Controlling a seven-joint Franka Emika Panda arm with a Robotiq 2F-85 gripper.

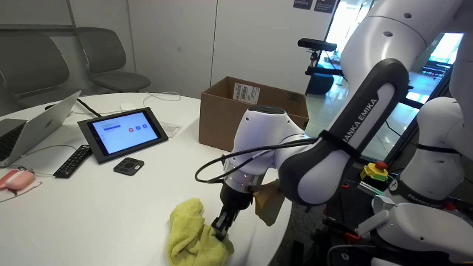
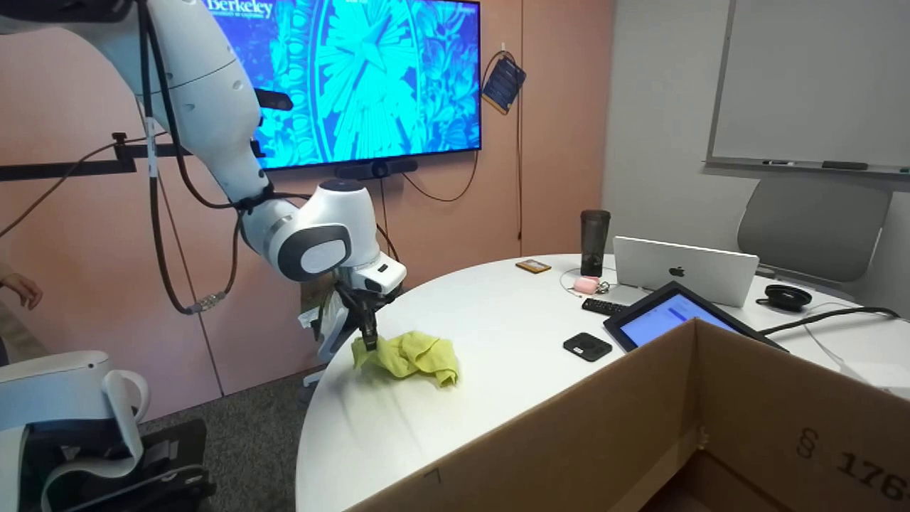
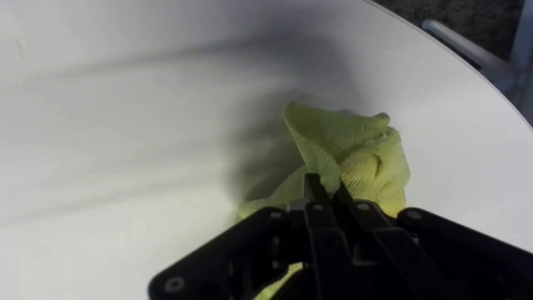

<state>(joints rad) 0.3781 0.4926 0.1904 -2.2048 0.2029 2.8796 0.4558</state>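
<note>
A crumpled yellow-green cloth lies on the white round table, near its edge, in both exterior views [image 1: 186, 231] [image 2: 419, 355]. My gripper [image 1: 218, 229] points down at the cloth; it also shows in an exterior view [image 2: 370, 343]. In the wrist view, the black fingers [image 3: 328, 185] are closed together with a fold of the cloth [image 3: 370, 166] pinched between their tips. A folded corner of the cloth sticks up past the fingertips. Part of the cloth is hidden under the gripper.
An open cardboard box [image 1: 221, 118] stands on the white table [image 1: 92, 221]; it also shows in an exterior view [image 2: 569, 455]. A tablet [image 1: 123, 131], black square device [image 1: 128, 166], remote [image 1: 72, 161], pink case [image 1: 20, 180], laptop [image 1: 44, 122] and dark tumbler [image 2: 594, 242] are there too.
</note>
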